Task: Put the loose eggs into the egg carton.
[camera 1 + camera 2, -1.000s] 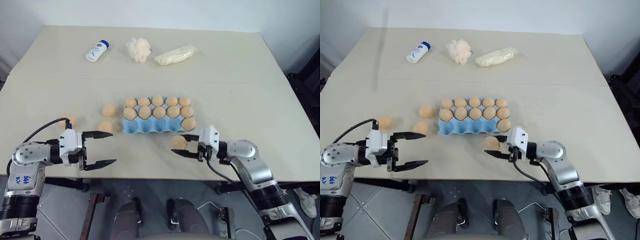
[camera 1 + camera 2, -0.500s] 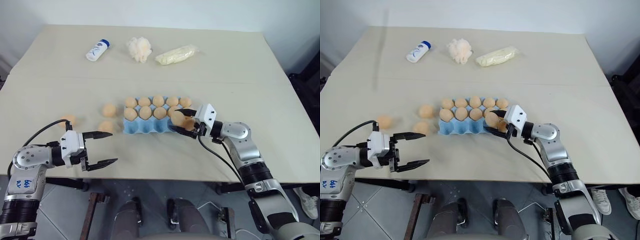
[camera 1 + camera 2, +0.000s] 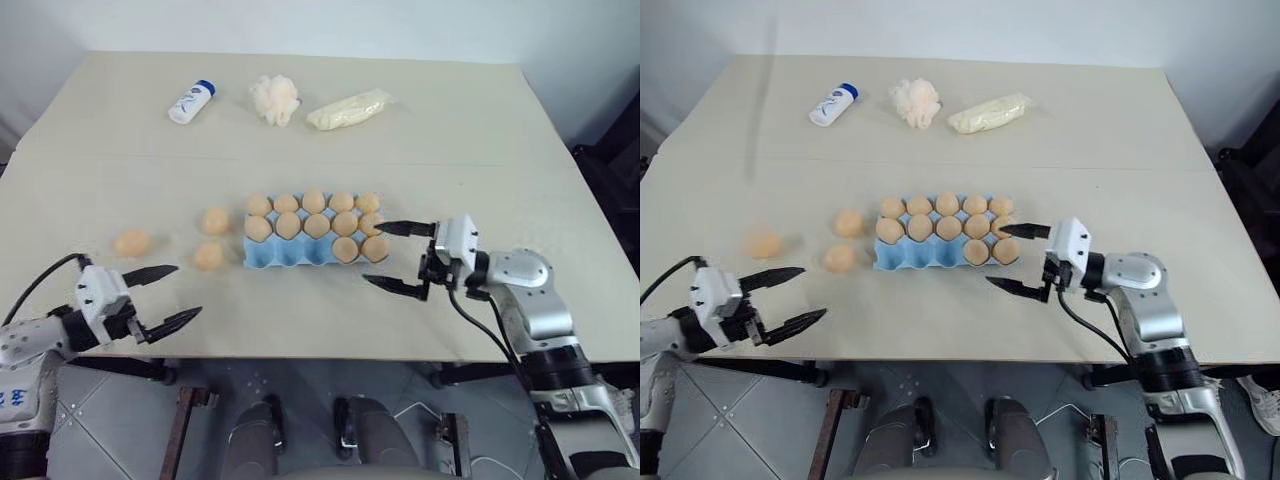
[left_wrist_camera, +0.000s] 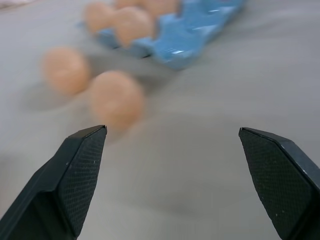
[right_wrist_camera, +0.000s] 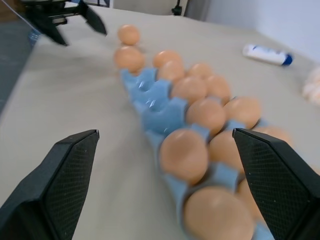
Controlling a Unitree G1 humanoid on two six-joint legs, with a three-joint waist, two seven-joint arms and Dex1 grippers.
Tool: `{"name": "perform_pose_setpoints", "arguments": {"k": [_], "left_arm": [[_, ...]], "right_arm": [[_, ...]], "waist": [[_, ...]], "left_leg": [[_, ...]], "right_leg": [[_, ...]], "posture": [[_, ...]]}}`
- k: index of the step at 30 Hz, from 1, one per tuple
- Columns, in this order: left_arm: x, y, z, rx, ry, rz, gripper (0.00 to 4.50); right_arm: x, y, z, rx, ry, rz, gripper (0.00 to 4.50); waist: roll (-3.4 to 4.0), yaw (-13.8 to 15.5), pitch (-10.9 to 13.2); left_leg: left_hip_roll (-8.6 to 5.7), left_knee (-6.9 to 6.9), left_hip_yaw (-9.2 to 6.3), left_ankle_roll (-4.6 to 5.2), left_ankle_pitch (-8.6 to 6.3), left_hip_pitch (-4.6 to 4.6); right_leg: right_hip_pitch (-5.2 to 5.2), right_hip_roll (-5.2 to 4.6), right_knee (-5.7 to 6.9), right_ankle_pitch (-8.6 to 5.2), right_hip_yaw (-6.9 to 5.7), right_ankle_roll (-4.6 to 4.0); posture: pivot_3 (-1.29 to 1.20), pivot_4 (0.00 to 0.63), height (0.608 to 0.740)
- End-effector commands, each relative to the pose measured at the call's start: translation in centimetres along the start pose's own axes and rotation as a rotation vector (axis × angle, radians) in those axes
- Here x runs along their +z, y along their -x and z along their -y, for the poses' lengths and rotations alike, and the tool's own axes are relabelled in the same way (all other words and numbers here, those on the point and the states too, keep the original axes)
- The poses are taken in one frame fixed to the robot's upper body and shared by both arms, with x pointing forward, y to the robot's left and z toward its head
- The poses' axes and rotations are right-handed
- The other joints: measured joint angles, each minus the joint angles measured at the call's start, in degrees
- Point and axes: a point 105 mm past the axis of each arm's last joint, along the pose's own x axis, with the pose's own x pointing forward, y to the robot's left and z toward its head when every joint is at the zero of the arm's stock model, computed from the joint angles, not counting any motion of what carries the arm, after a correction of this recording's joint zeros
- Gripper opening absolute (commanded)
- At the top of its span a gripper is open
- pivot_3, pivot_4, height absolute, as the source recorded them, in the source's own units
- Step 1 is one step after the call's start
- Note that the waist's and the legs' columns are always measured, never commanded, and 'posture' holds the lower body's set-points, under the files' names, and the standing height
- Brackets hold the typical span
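Table (image 3: pixel 520 180) | egg carton (image 3: pixel 300 252) just left of open, empty R pincer (image 3: pixel 402 258) | L pincer (image 3: pixel 165 296) open nr loose eggs (image 3: pixel 208 256)

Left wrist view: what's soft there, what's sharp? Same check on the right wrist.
Left wrist view: the black fingers are crisp, while the loose eggs and the egg carton behind them are smeared and soft. Right wrist view: the fingers are sharp, the nearest egg in the carton is blurred, and the white bottle is soft.
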Motion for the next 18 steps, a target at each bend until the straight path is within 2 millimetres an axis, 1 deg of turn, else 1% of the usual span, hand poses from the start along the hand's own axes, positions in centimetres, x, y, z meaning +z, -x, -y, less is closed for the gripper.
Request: {"name": "perform_pose_setpoints", "arguments": {"k": [1,4,7,11,12,15,18], "left_arm": [[0.7,2.2,-0.5,0.162,0.008,0.041,4.5],[0.4,2.4,-0.1,0.238,0.027,0.059,4.5],[0.6,1.4,0.1,0.26,0.04,0.084,4.5],[1.1,-1.5,-0.4,0.299,0.072,0.159,4.5],[1.2,-2.6,-0.4,0.298,0.081,0.174,4.5],[1.3,-5.0,-0.3,0.276,0.102,0.209,4.5],[0.9,-6.7,0.0,0.241,0.119,0.222,4.5]], "right_arm": [[1.2,1.1,0.3,-0.017,0.019,0.041,4.47],[1.1,1.1,0.4,-0.038,0.02,0.05,4.47],[0.9,0.9,0.3,-0.036,0.021,0.054,4.47],[0.4,0.4,0.3,-0.058,0.031,0.054,4.47],[0.4,0.4,0.2,-0.058,0.033,0.053,4.47],[0.5,0.1,0.0,-0.055,0.035,0.054,4.47],[0.7,-0.1,-0.2,-0.05,0.038,0.054,4.47]], "waist": [[0.0,-0.5,0.0],[0.0,-0.4,0.0],[0.0,-0.2,0.0],[0.0,0.5,0.0],[0.0,0.7,0.0],[0.0,1.1,0.0],[0.0,1.1,0.0]], "left_leg": [[0.0,-0.02,0.0,0.0,0.0,0.02],[0.0,0.03,-0.03,-0.01,-0.01,0.02],[-0.01,0.05,-0.05,-0.02,-0.01,0.04],[-0.03,0.08,-0.04,-0.02,-0.02,0.02],[-0.03,0.1,-0.04,-0.01,-0.02,0.01],[-0.04,0.09,-0.01,0.02,-0.02,0.0],[-0.04,0.09,0.01,0.04,-0.01,0.0]], "right_leg": [[0.02,0.0,-0.03,0.0,0.0,0.0],[0.01,0.01,-0.01,-0.01,-0.02,-0.02],[0.05,0.01,-0.05,-0.01,-0.02,-0.07],[0.12,-0.02,-0.13,-0.03,-0.01,-0.16],[0.11,-0.01,-0.13,0.01,-0.01,-0.08],[0.1,0.0,-0.13,0.09,-0.02,0.06],[0.1,0.03,-0.1,0.1,-0.02,0.08]], "posture": [[0.0,0.15,0.74],[0.0,0.15,0.74],[0.0,0.15,0.74],[0.0,0.15,0.74],[0.0,0.15,0.74],[0.0,0.15,0.74],[0.0,0.15,0.74]]}}
